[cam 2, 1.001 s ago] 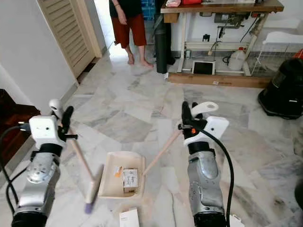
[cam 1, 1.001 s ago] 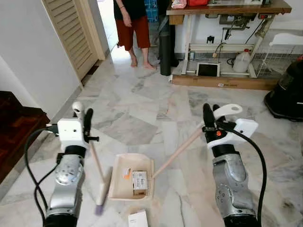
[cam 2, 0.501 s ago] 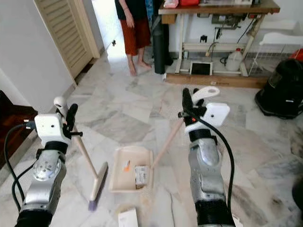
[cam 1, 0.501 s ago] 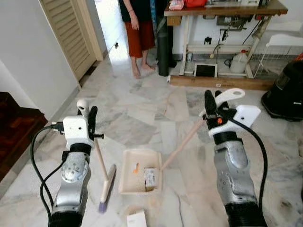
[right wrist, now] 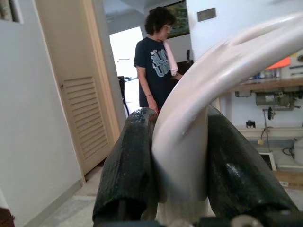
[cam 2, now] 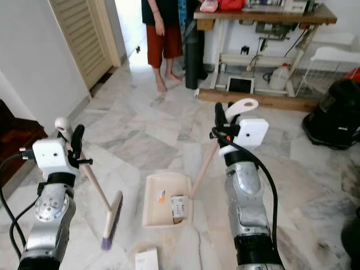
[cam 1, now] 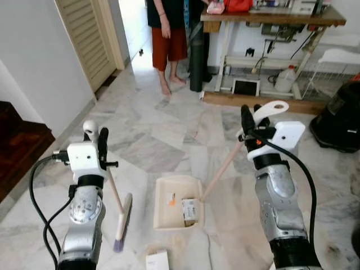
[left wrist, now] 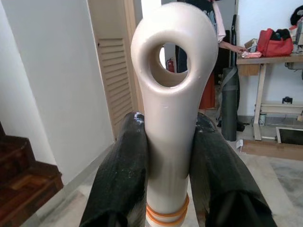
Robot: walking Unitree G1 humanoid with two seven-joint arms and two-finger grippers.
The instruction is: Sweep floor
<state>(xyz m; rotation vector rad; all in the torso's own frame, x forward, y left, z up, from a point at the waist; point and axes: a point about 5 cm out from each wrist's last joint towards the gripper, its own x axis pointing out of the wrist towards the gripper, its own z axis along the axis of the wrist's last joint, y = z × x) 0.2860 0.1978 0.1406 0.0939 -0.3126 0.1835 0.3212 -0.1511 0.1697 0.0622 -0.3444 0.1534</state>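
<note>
Broom point(cam 1: 119, 214) bristles down on marble floor point(cam 1: 163, 140), left of dustpan point(cam 1: 171, 203); left hand point(left wrist: 170, 156) pinching its handle top. Right hand point(right wrist: 182, 156) clamped on dustpan handle point(cam 1: 225, 166). Small box point(cam 1: 189, 211) and orange scrap point(cam 1: 170, 198) inside pan. Person point(cam 1: 167, 39) standing beyond, beside worktop point(cam 1: 270, 14).

The marble floor point(cam 1: 169, 135) carries a cream dustpan point(cam 1: 169, 209) low between the two jaws, with a small carton point(cam 1: 189, 211) and an orange scrap point(cam 1: 171, 198) inside. The broom head point(cam 1: 121, 223) rests below the left jaws, and a white box point(cam 1: 157, 260) lies nearer the robot.
</note>
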